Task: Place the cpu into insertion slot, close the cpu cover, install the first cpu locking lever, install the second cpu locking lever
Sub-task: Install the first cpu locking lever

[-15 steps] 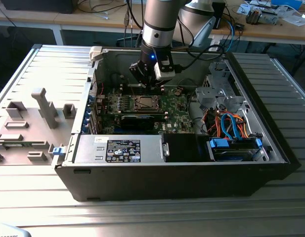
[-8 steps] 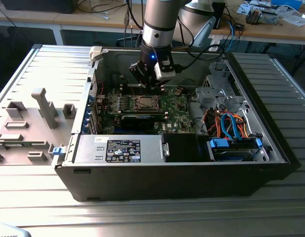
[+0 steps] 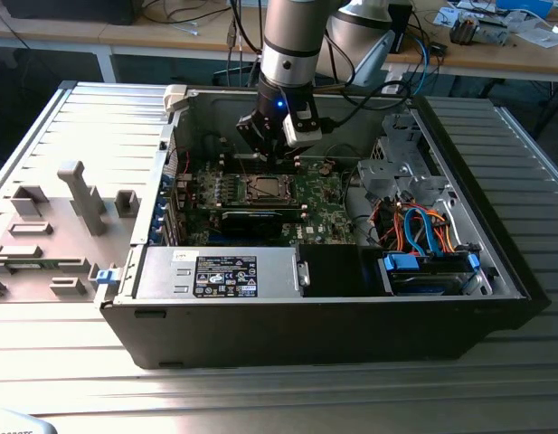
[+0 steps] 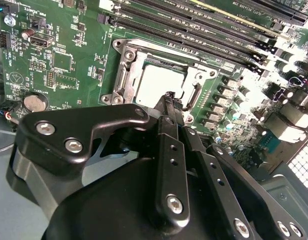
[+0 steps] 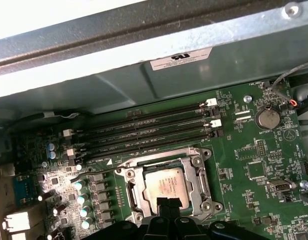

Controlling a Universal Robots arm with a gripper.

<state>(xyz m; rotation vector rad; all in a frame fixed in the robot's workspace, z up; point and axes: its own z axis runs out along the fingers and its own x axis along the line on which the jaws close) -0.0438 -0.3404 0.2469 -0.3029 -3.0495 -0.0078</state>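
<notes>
Gripper [image 4: 168, 97]: black fingers [image 4: 166, 150] drawn together at the tips with nothing between them; in both wrist views the tips hang over one edge of the cpu.
Cpu [image 5: 166, 182]: dull silver square lying flat inside the insertion slot [image 5: 201, 164].
Cpu cover [image 5: 135, 192]: silver frame lying down around the chip, whose top shows through the window.
Locking levers: cannot tell how they stand.
Motherboard [image 5: 243, 150]: green, with long black memory slots [image 5: 154, 132] beside the socket.
Computer case [image 3: 351, 316]: open on a ribbed metal table [image 3: 260, 398]; the arm [image 3: 297, 36] reaches down into it.
</notes>
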